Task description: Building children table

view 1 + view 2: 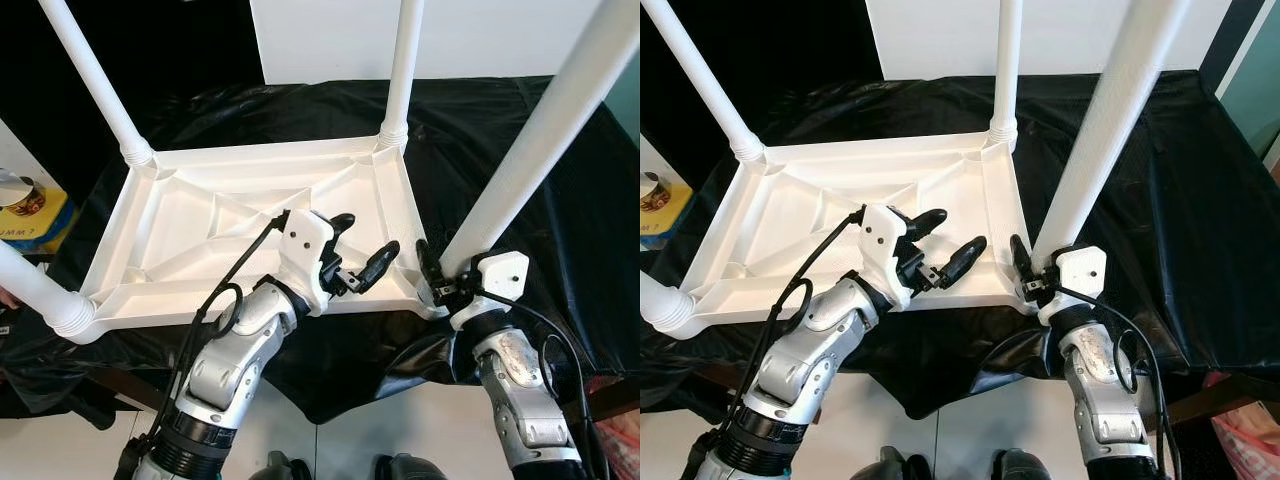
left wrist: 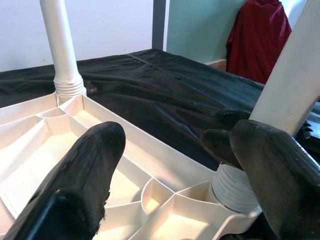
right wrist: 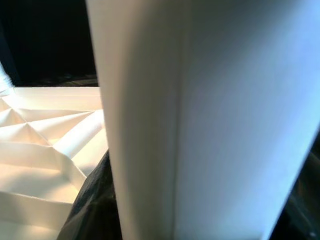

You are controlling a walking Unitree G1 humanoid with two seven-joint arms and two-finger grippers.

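Tabletop (image 1: 200,225) upside down on black cloth (image 1: 560,200) | right gripper (image 1: 432,272) clamps near-right leg (image 1: 530,150) | left gripper (image 1: 362,248) spread, empty | risk: leg tilted, threads may jam.

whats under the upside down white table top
A black cloth lies under the table top and spreads out past every edge. The surface beneath the cloth is covered, so it cannot be seen.
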